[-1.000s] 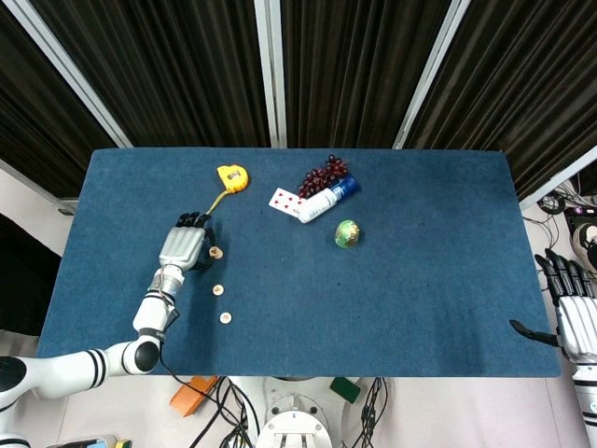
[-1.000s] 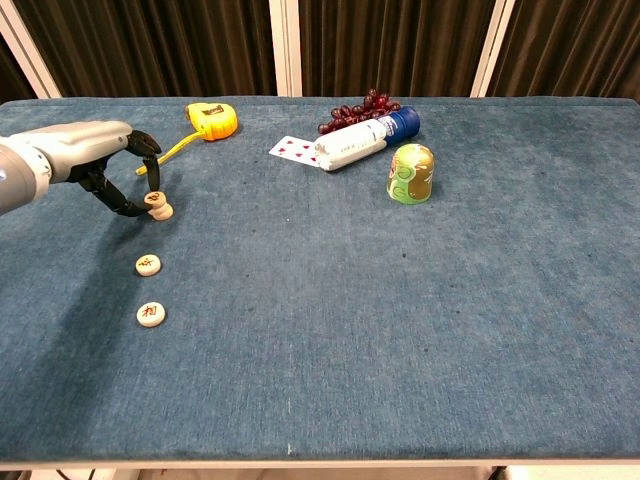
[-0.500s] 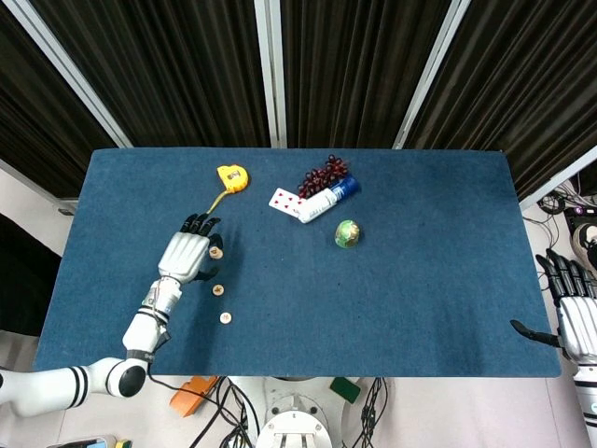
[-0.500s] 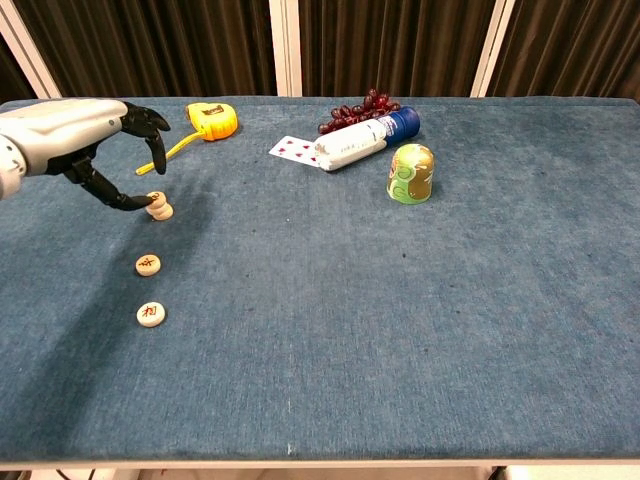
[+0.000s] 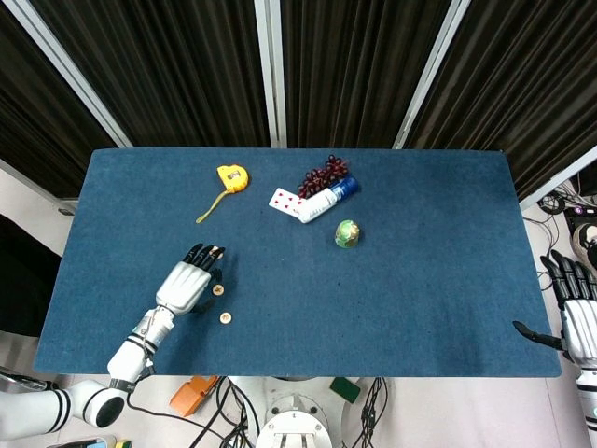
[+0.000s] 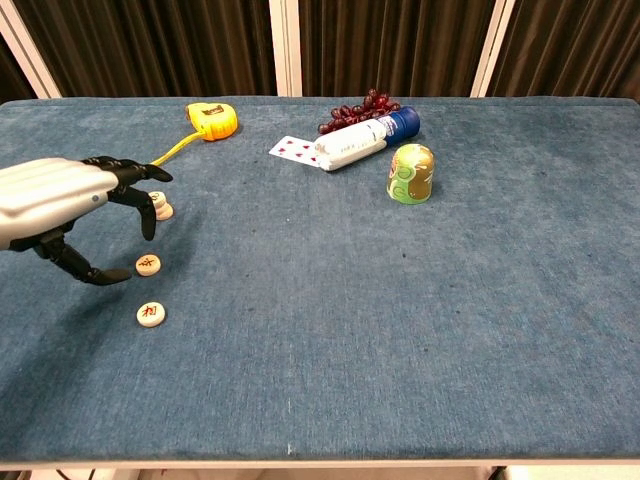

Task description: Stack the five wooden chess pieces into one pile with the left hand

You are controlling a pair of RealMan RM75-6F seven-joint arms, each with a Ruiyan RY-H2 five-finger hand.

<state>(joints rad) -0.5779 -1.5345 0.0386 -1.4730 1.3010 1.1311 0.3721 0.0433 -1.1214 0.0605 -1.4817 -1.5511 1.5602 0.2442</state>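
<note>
Fingers of the left hand (image 6: 60, 200) are spread, empty, above the nearer single chess piece (image 6: 148, 264), with the short pile (image 6: 158, 205) just beyond and another piece (image 6: 151, 314) toward the robot (the right hand (image 5: 576, 322), well apart, is seen open).

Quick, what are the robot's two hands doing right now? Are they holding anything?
Left hand: open, fingers spread above the chess pieces, holding nothing.
Right hand: open, off the table edge, holding nothing.

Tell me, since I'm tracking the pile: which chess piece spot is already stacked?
The far round wooden chess stack, beside the left robot hand; the two nearer pieces lie single.
</note>
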